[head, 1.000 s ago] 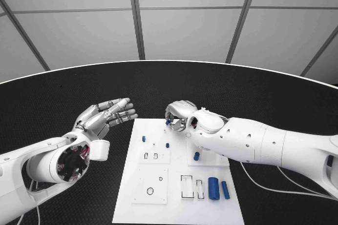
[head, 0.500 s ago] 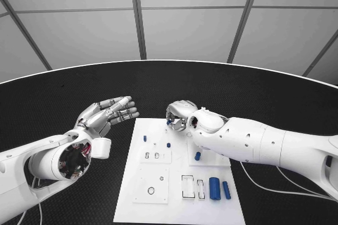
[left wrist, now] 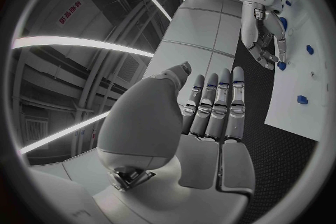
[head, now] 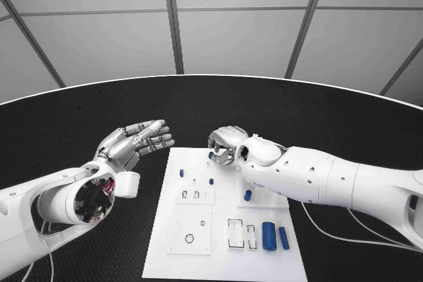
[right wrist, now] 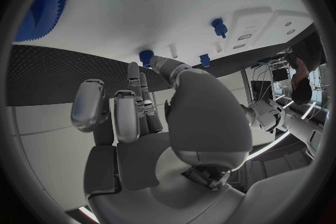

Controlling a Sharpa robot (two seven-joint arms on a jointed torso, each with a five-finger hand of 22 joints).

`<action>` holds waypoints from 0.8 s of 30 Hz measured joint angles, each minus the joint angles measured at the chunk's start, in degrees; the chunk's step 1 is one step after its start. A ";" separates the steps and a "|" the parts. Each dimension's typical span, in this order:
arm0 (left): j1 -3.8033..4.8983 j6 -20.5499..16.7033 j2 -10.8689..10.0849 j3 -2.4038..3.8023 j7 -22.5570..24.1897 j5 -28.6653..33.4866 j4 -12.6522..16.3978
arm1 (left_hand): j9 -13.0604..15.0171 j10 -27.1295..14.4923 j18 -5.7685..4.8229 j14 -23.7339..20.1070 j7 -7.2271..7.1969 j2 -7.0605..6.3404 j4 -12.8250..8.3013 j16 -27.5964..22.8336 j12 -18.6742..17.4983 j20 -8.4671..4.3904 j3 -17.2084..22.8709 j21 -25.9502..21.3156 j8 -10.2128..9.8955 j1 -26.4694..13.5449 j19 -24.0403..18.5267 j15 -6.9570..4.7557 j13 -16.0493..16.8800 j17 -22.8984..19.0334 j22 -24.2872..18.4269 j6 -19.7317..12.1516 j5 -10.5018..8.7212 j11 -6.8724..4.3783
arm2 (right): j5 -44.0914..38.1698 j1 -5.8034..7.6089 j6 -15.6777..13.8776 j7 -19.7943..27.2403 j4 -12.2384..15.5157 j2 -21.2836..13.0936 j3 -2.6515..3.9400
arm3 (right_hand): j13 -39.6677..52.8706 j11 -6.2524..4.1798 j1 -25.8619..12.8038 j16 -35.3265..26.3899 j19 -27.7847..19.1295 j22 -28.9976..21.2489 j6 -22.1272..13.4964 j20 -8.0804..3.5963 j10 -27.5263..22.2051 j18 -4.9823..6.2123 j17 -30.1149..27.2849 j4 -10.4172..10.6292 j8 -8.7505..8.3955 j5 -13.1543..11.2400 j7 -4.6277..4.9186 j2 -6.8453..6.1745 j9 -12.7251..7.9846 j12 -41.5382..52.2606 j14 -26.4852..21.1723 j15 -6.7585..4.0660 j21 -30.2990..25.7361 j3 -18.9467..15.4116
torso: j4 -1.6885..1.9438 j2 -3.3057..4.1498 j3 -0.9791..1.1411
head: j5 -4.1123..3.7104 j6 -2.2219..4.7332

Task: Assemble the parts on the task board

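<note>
The white task board [head: 216,257] lies in the middle of the black table. At its far edge my right hand [head: 227,145] curls down, and its thumb and a finger pinch a small blue peg [head: 211,153] [right wrist: 145,56] that stands on the board. A blue gear [right wrist: 41,7] lies close beside that hand. My left hand [head: 137,141] [left wrist: 210,112] hovers open to the left of the board, fingers stretched out and holding nothing. From the left wrist view, the right hand [left wrist: 262,39] hangs over the peg [left wrist: 281,65].
More blue parts are on the board: small pegs [head: 181,172] [head: 209,181] [head: 247,195] and two cylinders [head: 268,235] [head: 283,237] near the front right. My right forearm [head: 335,181] crosses the board's right side. Bare black table lies to the left.
Almost nothing: the left hand has drifted slightly, and the right hand stays at the peg.
</note>
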 measured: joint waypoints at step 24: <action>-0.01 -0.02 0.33 -0.02 0.02 0.00 -1.58 | -0.05 -0.19 0.00 -0.17 -0.09 0.00 -0.16 -0.24 -0.25 0.00 0.16 0.00 -0.16 0.00 0.00 0.17 0.01 0.05 -0.03 -0.28 0.00 0.19 | 9.78 0.01 -2.52 0.10 16.25 -14.91 1.74 | 0.98 -0.04 -2.62 0.35 -0.20 -0.48 1.31 0.20 2.56 0.03 0.07 2.31 -0.67 -1.21 0.12 -3.19 0.19 0.32 -0.19 0.19 -0.65 -2.71 | -0.92 -0.41 0.55 | -0.07 0.73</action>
